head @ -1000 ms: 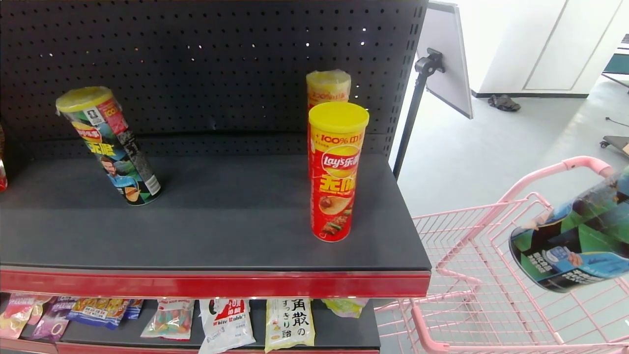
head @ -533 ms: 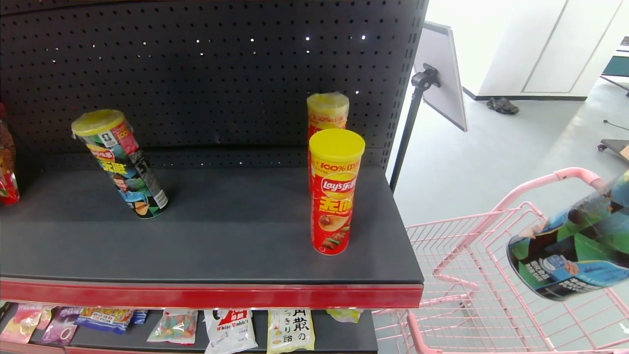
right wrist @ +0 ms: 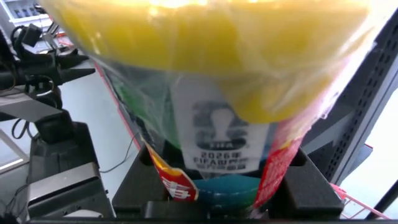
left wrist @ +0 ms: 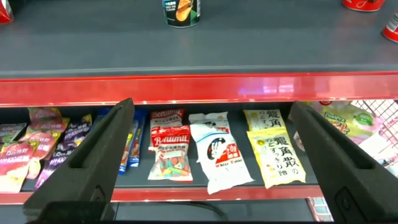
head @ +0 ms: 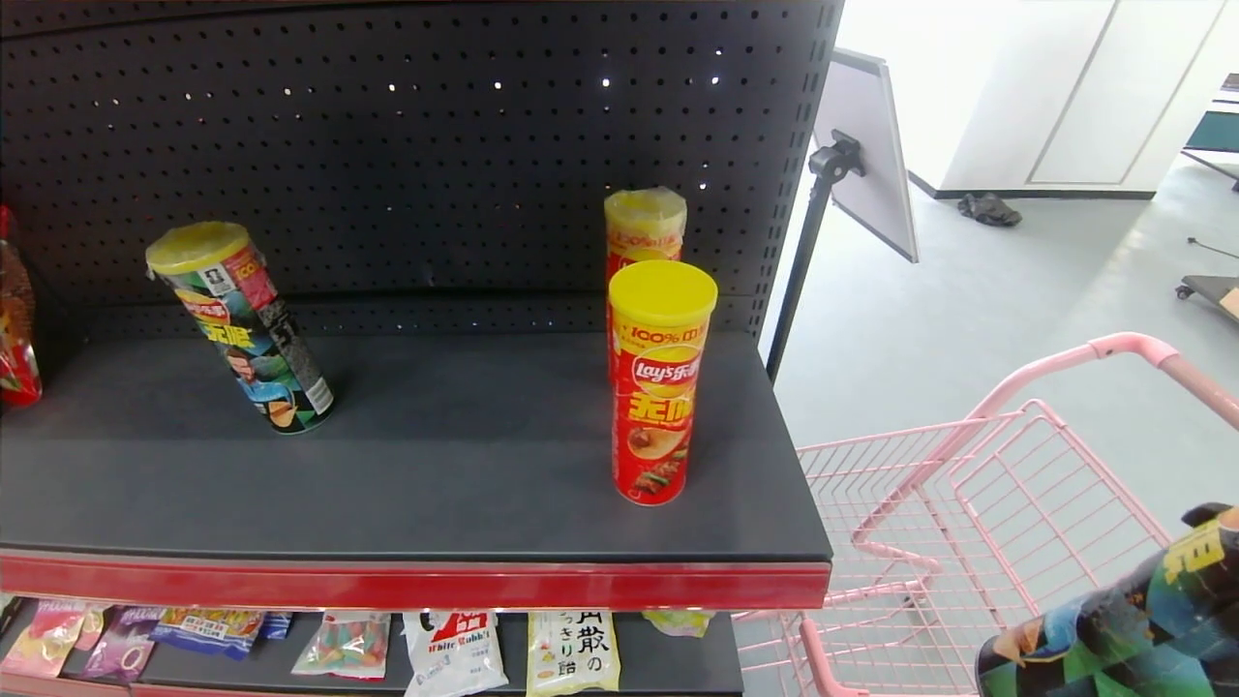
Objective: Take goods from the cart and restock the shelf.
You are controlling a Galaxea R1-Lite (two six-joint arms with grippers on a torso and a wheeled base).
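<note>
Clamps the green can (head: 1123, 629) in the right end effector (right wrist: 227, 186), lid toward the wrist, by the cart (head: 968, 484), well apart from the shelf (head: 436, 465), probably bound beside its twin (head: 242, 329); left end effector (left wrist: 210, 107) wide open, empty.

The left gripper (left wrist: 211, 107) points at the front edge of the shelf (left wrist: 199, 87), its 2 fingers (left wrist: 93, 162) spread wide with nothing between them. The right gripper (right wrist: 227, 190) is clamped on a chip can (right wrist: 211, 93) (lid end nearest its wrist camera).
</note>
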